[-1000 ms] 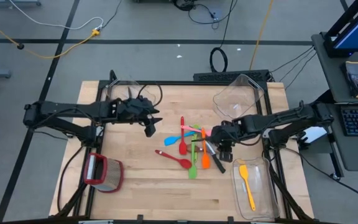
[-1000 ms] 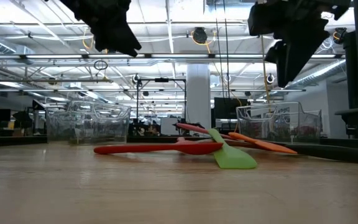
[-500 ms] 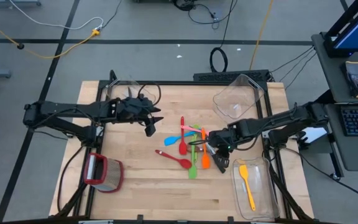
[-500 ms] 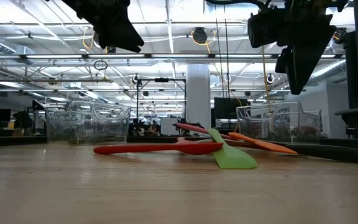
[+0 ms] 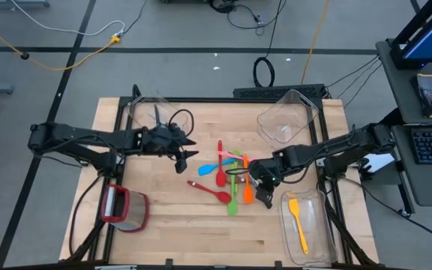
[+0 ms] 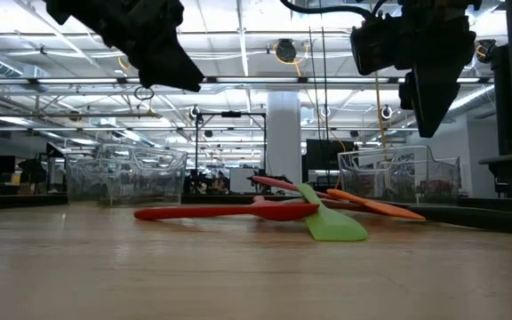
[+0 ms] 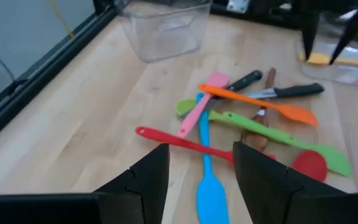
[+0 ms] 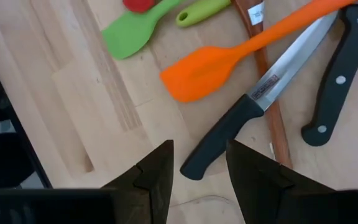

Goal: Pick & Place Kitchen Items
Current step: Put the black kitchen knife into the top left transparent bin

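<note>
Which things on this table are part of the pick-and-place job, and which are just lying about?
Part of the job:
- utensil pile at mid-table
- black-handled knife under the open right hand
- yellow spatula, already in a bin
- open left hand, above the pile
- clear bins

Lying about:
- red-rimmed container

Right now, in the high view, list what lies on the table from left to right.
Red-rimmed container → left gripper → pile of utensils → right gripper → clear bin holding a yellow spatula.
</note>
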`<action>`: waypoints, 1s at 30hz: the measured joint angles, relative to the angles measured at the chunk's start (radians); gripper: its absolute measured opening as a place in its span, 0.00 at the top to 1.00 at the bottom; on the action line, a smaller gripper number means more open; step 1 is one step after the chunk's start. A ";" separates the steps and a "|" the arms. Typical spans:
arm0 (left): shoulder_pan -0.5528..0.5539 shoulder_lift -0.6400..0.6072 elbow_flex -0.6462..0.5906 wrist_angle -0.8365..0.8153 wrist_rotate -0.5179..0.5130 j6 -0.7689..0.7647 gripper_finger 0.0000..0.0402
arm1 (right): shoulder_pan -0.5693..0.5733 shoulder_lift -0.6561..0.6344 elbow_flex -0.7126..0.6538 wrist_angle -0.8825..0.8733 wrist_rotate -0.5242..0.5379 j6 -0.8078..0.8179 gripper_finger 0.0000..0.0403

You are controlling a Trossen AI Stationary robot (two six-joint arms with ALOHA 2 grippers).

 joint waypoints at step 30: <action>-0.122 -0.016 -0.207 0.382 0.142 0.112 0.55 | 0.048 0.068 0.000 0.005 0.025 0.238 0.65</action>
